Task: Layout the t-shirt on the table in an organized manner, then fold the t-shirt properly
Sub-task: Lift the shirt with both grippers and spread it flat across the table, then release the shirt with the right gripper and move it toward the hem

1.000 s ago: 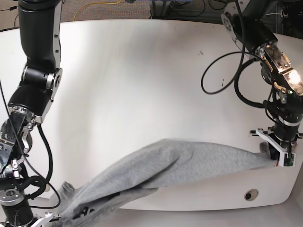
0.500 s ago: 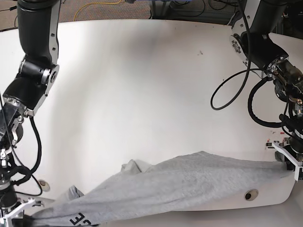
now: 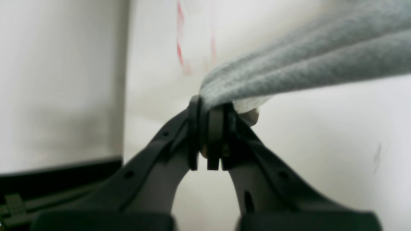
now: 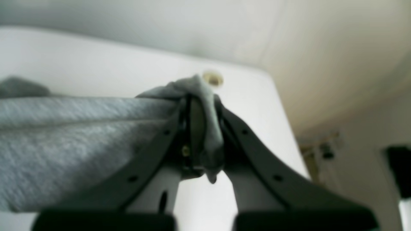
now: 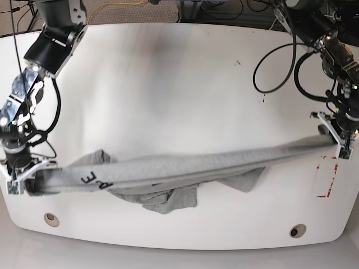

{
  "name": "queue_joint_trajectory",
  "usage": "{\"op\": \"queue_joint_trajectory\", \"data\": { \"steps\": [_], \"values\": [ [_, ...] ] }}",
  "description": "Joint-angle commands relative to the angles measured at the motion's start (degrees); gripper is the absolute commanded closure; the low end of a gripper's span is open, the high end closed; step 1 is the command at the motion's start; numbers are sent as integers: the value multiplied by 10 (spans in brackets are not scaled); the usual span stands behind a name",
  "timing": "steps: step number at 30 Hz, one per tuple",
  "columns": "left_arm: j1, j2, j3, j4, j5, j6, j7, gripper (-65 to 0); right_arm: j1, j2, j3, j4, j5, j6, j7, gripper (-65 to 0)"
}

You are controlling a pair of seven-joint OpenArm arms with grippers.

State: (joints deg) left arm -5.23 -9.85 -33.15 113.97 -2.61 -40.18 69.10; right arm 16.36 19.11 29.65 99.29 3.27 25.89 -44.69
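I had the t-shirt strung between my two claws — a long grey rope of cloth stretched low across the near half of the table, its middle sagging onto the white top. My left gripper was clenched hard on a bunched edge at one end, close by the red mark; my right gripper was clamped just as tight on a wad of fabric at the other end, near the table's corner and a grommet hole. Both held cloth and nothing else.

This thing felt, by the look of it, light and utterly limp — soft knit, no stiffness to help me. It hung in folds, twisted on itself, with loose flaps drooping beneath the taut line and the black lettering turned askew. I judged it wouldn't slip from the pads, but it would bunch wherever I let tension go. Better holds, I reckoned, were the true corners — shoulders or hem — not a fistful of gathered edge, so the body could spread flat instead of roping up.
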Motion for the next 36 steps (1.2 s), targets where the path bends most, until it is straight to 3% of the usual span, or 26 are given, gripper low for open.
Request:
{"op": "queue_joint_trajectory", "data": {
  "steps": [1, 10, 18, 36],
  "values": [
    [26, -7, -3, 8, 4, 2, -11, -6, -35, -10, 20, 34, 1, -4, 19, 0],
    [144, -8, -5, 8, 4, 2, -45, -6, -190, -86, 72, 52, 1, -4, 20, 0],
    [209, -12, -5, -1, 5, 2, -83, -6, -254, -132, 115, 52, -3, 47, 20, 0],
    [257, -27, -37, -8, 5, 2, -85, -8, -321, -158, 129, 52, 0, 53, 20, 0]
  ]
}}
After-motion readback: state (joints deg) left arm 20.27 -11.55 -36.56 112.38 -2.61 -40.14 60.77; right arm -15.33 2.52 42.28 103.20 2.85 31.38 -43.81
